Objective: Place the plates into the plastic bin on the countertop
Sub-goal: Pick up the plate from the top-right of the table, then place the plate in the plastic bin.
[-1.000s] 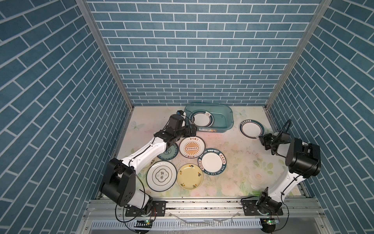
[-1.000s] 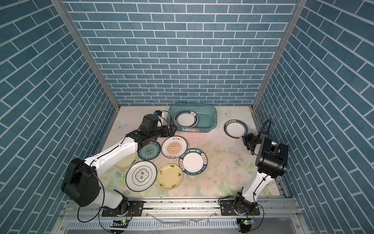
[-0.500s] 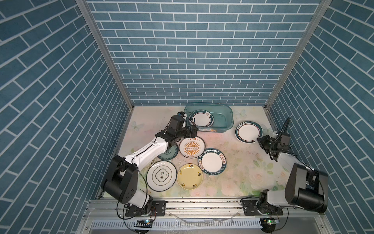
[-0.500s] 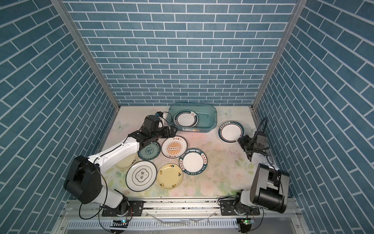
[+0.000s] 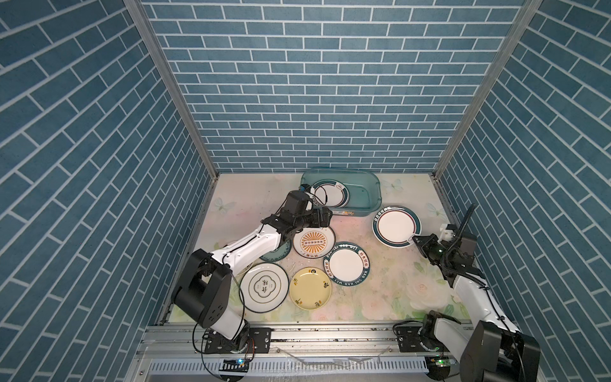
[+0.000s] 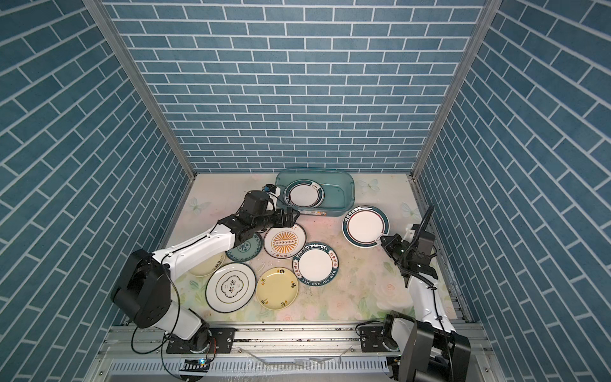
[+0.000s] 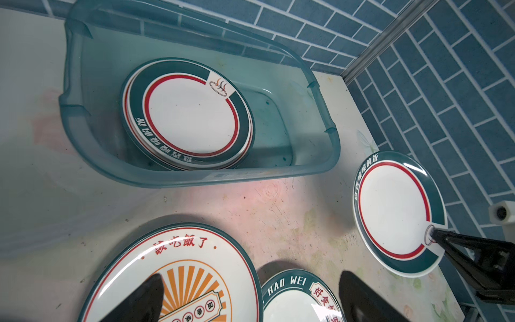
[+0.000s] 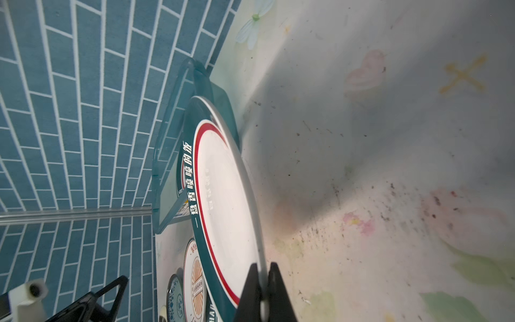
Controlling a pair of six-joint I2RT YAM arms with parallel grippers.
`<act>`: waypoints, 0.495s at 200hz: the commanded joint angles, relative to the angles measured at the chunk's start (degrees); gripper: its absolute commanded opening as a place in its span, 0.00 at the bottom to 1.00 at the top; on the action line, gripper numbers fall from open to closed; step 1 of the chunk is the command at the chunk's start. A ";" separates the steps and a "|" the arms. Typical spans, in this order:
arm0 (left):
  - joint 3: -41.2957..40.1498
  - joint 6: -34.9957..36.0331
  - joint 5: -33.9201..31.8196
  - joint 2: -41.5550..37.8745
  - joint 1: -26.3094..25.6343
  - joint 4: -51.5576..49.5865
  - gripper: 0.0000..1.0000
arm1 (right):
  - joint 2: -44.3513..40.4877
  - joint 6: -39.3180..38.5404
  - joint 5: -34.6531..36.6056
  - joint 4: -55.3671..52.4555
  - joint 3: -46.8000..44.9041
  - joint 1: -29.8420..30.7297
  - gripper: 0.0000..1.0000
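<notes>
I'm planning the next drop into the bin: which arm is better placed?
Right. The right fingers pinch a plate's rim beside the bin; the left fingers hang open and empty over the sunburst plate.

Noted on teal-rimmed plate (image 7: pixel 298 304): "HAO WEI", white, plus Chinese characters. On sunburst plate (image 7: pixel 195 267): red "該吃飯了". On top plate (image 7: pixel 192 111) in bin (image 7: pixel 278 174) and lone plate (image 7: pixel 395 212): white Chinese rim lettering.

Right gripper (image 5: pixel 416 239) pinches rim of round white teal-rimmed plate (image 5: pixel 395 226), beside translucent teal plastic bin (image 5: pixel 373 193). Similar plate (image 5: pixel 330 195) lies inside bin. Left gripper (image 5: pixel 325 218) above round orange-sunburst plate (image 5: pixel 312 243), near bin's front wall.
</notes>
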 commanded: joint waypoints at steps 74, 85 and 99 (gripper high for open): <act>3.56 -4.38 4.64 6.11 -3.54 7.25 0.98 | 2.98 2.66 -4.96 6.13 6.21 12.31 0.00; 3.66 -4.46 5.06 6.42 -3.80 7.67 0.98 | 4.11 3.60 -4.91 7.76 6.43 13.64 0.00; 3.66 -4.45 5.38 6.59 -4.05 8.15 0.97 | 5.50 4.85 -4.81 10.01 6.62 15.14 0.00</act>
